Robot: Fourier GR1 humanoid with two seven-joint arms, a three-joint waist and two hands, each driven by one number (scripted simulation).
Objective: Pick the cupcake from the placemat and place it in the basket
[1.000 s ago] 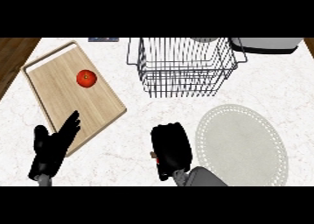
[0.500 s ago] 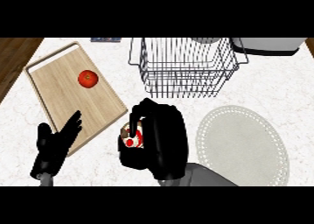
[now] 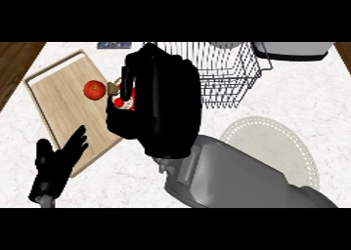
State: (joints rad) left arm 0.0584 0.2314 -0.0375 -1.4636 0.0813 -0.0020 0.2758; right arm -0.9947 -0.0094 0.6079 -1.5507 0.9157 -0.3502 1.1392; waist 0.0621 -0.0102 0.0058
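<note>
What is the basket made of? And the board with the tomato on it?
The basket looks like thin metal wire: you can see the counter through its grid. The cutting board looks like pale, matte wood, with faint grain lines and a lighter raised edge. The tomato is shiny red.

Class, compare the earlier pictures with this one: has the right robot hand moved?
Yes. The right robot hand, curled round the cupcake, has risen up the view from beside the placemat toward the basket.
</note>
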